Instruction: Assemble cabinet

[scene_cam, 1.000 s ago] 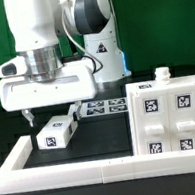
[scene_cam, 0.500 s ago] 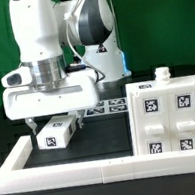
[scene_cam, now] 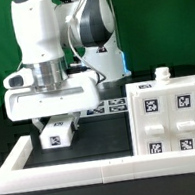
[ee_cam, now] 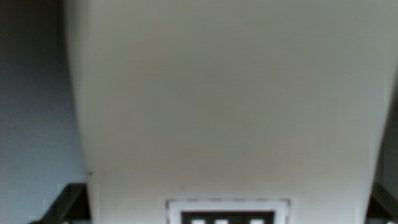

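The cabinet body [scene_cam: 171,113] is a matte white box with several tags on its front and a small knob on top, at the exterior view's right. A small white block piece [scene_cam: 57,134] with a tag on its end lies on the black table at the exterior view's left. My gripper [scene_cam: 59,121] is low over this block, open, with a finger on each side of it. In the wrist view the block [ee_cam: 231,100] fills the picture, its tag [ee_cam: 228,212] at one end, and dark fingers [ee_cam: 68,204] show at its sides.
A long low white border frame [scene_cam: 96,166] runs along the front and the exterior view's left side. The marker board [scene_cam: 107,106] lies flat behind the block, next to the arm's base. The cabinet body stands close to the block's right in the exterior view.
My gripper has come down and shifted a little to the exterior view's right, so its fingers now straddle the small block. The block has turned and shifted slightly to the right; the cabinet body has not moved.
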Robot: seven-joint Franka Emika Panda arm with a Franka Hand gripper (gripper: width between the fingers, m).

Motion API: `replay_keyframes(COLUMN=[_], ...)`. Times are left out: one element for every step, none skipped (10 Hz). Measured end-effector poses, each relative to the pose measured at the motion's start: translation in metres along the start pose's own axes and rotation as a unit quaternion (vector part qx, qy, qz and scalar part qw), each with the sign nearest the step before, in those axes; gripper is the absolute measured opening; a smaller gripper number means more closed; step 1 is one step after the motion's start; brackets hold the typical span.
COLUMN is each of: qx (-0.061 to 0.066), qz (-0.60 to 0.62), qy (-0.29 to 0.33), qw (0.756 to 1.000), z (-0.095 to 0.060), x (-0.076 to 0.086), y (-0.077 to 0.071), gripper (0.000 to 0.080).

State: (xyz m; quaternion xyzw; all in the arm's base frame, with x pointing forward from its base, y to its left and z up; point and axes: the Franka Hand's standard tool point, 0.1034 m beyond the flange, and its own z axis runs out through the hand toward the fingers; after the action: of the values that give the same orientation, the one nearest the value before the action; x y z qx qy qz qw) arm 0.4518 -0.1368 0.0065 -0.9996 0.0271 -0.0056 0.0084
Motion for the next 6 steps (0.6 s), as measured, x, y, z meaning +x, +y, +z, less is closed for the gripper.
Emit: replay_keyframes(qx=[0.0,0.0,0.0,0.003,0.008,0.011], qz=[-0.001,-0.003,-0.006,-0.012,-0.022,-0.027], qy=[0.0,0.0,0.001,-0.001,-0.006,-0.005], qw=[1.0,1.0,1.0,1.0,1.0,1.0], z=[0.0,0.0,-0.002,-0.011,-0.027,-0.043], x=[0.0,0.001,0.002,0.004,0.006,0.011], y=[-0.001,-0.003,-0.009,-0.022,-0.036,-0.048], gripper=[0.0542,0.0543,0.0543,0.0543,0.0543,0.0543])
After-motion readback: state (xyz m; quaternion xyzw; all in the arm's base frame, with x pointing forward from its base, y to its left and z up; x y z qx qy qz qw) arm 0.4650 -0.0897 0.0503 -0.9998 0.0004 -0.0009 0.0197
